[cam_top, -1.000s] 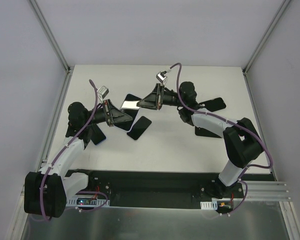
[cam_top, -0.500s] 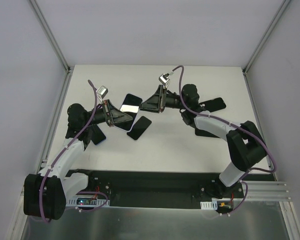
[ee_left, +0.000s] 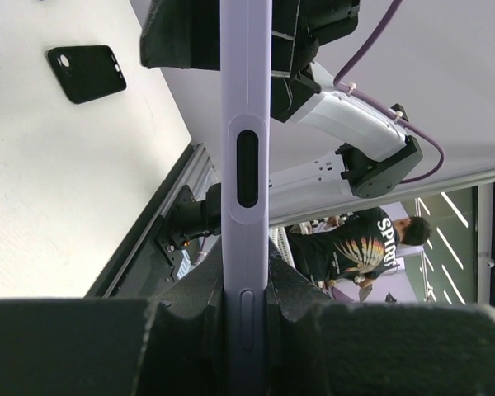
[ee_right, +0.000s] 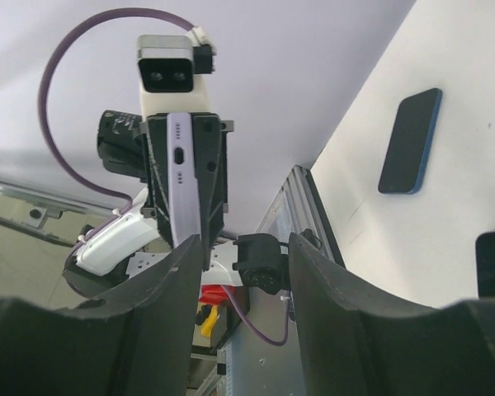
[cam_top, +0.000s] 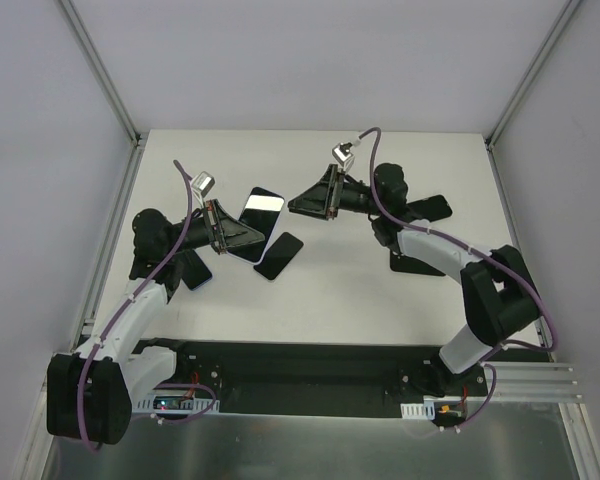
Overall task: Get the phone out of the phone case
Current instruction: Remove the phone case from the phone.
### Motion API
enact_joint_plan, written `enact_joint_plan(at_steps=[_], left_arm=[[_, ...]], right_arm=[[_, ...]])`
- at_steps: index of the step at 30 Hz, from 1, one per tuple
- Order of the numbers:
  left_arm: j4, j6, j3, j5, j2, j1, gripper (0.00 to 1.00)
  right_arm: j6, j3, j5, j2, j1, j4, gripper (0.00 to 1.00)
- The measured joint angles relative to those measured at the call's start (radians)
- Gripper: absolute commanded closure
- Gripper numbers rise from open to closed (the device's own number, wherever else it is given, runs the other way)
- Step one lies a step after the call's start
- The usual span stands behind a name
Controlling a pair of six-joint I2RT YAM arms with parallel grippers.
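White table [cam_top: 380, 300] inside a plain white-walled enclosure, seen from above w/ two arms reaching in from the near edge.

L gripper [cam_top: 242, 236]: closed tight on the lower end of a lavender phone [ee_left: 246, 99]. In the L wrist view the black fingers [ee_left: 190, 313] press on both faces of the phone, which shows edge-on w/ a dark oval slot on its side. Top view: the phone is lifted off the table, tilted, screen catching the light, top end pointing toward the far side. R wrist view shows its long side edge, w/ a small dark opening, and the L wrist cam [ee_right: 175, 74] mounted just above it.

R gripper [ee_right: 246, 247]: partly open, nothing between its fingers [ee_right: 330, 313]. In the top view it hangs in the air near the phone's top right corner, apart from it as far as that view shows.

Black phone case [cam_top: 278, 256]: flat on the table, by the R arm, not touching either gripper. Camera cut-out visible in the L wrist view.

Further out: a blue phone [ee_right: 408, 140] lies flat on the table. Another dark flat item sits by the R arm, partly hidden; phone or case, can't tell. Purple cable [cam_top: 185, 215] loops along the L arm. In the bg of the L wrist view, beyond the table edge, a person in a black printed T-shirt [ee_left: 355, 247].
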Motion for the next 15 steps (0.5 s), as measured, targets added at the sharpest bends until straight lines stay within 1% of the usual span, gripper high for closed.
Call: enact_joint_plan(at_steps=[5,10,14,15], left_arm=[[-0.002,0.0,0.0,0.0,-0.004,0.0,1.0],[-0.007,0.001,0.0,0.0,-0.004,0.0,1.0],[-0.007,0.001,-0.002,0.0,-0.004,0.0,1.0],[-0.008,0.001,-0.004,0.0,-0.004,0.0,1.0]], right_arm=[[-0.112,0.021,0.023,-0.025,0.0,-0.162,0.51],[-0.201,0.04,0.046,-0.084,0.003,-0.282,0.5],[-0.314,0.109,0.094,-0.121,0.019,-0.429,0.49],[-0.354,0.138,0.118,-0.128,0.03,-0.493,0.49]])
